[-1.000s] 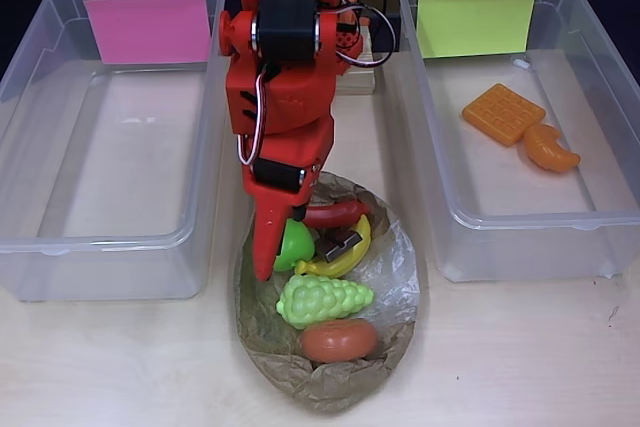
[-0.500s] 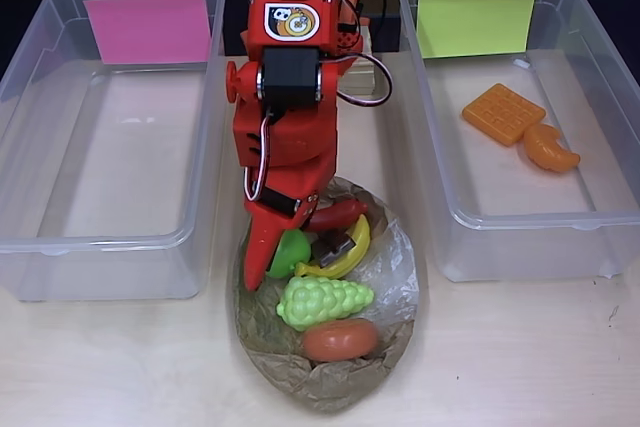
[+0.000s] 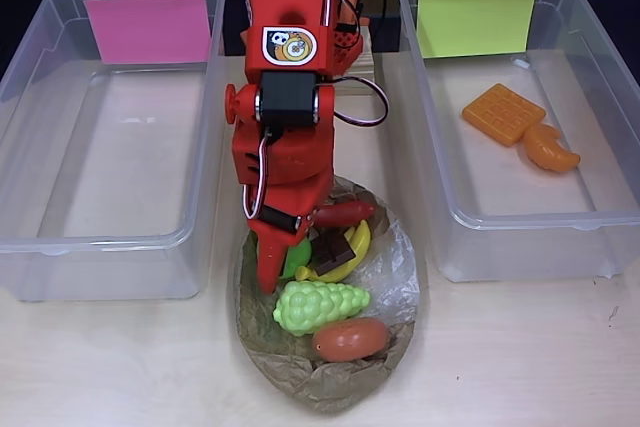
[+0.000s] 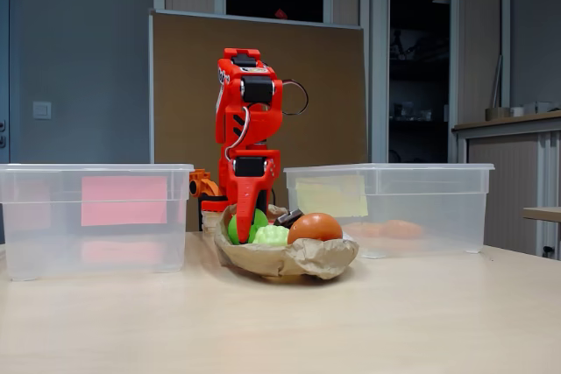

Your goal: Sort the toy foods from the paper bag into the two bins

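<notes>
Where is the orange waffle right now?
In the overhead view, the waffle lies inside the right-hand bin with the yellow-green label, right beside the croissant.

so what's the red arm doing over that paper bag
The red arm's gripper is down in the paper bag, closing on the green apple; whether it grips it cannot be told. The bag also holds grapes, bananas, a chili, a chocolate square and a bread roll. A waffle and a croissant lie in the yellow-labelled bin. The pink-labelled bin holds nothing.
</notes>
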`<state>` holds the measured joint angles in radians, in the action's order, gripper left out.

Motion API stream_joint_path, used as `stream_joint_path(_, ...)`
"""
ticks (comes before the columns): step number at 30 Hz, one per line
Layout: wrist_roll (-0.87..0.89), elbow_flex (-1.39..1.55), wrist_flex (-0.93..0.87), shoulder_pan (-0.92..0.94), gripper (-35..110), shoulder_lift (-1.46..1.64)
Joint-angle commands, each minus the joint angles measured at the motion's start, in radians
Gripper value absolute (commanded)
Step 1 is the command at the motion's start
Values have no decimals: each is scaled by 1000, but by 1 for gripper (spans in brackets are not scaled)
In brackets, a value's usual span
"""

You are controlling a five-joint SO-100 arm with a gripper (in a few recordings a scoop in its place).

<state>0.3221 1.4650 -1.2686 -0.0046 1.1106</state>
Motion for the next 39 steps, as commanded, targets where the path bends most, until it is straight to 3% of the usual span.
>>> stream_joint_path(1, -25, -57, -60, -8, 25, 28)
stream_joint_path(11, -114, -407, -365, -26, 23, 29)
stream_joint_path(15, -155, -468, -403, -28, 23, 106)
stream_joint_path(29, -328, -281, -379, 305, 24, 514)
stream_joint_path(39, -370, 141, -247, 690, 29, 704)
